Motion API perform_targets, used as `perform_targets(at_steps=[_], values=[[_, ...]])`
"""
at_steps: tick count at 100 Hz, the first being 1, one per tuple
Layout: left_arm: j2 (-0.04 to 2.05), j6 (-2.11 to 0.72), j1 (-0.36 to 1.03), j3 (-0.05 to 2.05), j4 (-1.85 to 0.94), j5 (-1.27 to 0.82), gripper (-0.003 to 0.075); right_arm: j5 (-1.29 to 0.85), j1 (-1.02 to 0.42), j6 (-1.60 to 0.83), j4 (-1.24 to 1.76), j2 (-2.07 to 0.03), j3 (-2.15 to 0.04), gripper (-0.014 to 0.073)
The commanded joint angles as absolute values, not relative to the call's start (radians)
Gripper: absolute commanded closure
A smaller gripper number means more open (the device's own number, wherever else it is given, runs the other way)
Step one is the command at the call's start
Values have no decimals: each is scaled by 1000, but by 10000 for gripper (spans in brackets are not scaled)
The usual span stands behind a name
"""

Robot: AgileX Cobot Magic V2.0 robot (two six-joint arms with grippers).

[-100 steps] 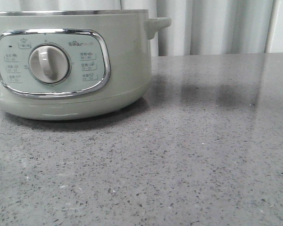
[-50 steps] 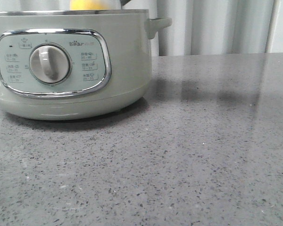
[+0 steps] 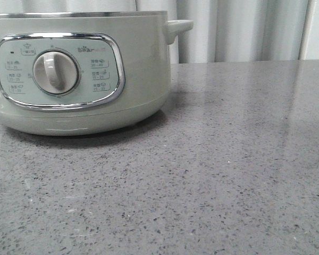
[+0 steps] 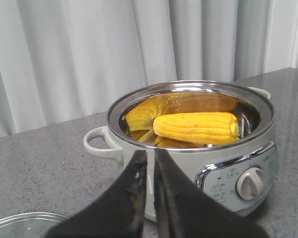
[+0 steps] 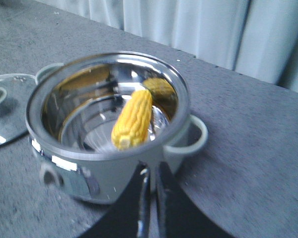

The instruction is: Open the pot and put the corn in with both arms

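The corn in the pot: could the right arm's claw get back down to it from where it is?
Probably yes. The pot is open, its glass lid lying aside on the table, and nothing covers the corn below the right claw.

From the front, the pot is cut off at 9 o'clock, and I can't see inside it or spot the corn. My right wrist view is smeared with blur. The glass lid on the tabletop is clipped by the frame edge in both wrist views.
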State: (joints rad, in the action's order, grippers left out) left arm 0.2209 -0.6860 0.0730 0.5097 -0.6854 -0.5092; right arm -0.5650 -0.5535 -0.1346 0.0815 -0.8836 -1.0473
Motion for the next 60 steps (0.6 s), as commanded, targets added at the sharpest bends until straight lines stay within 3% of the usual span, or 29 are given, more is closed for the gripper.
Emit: perform_targets(at_steps=[1, 13, 27, 60], values=[[209, -716, 80, 510, -706, -457, 738, -426, -547, -144, 25, -689, -923, 650], [209, -714, 80, 474, -712, -455, 738, -374, -547, -144, -31, -478, -758, 650], [209, -714, 80, 454, -712, -456, 738, -389, -547, -142, -41, -334, -710, 650], [209, -714, 80, 454, -712, -458, 738, -369, -547, -142, -57, -270, -710, 650]])
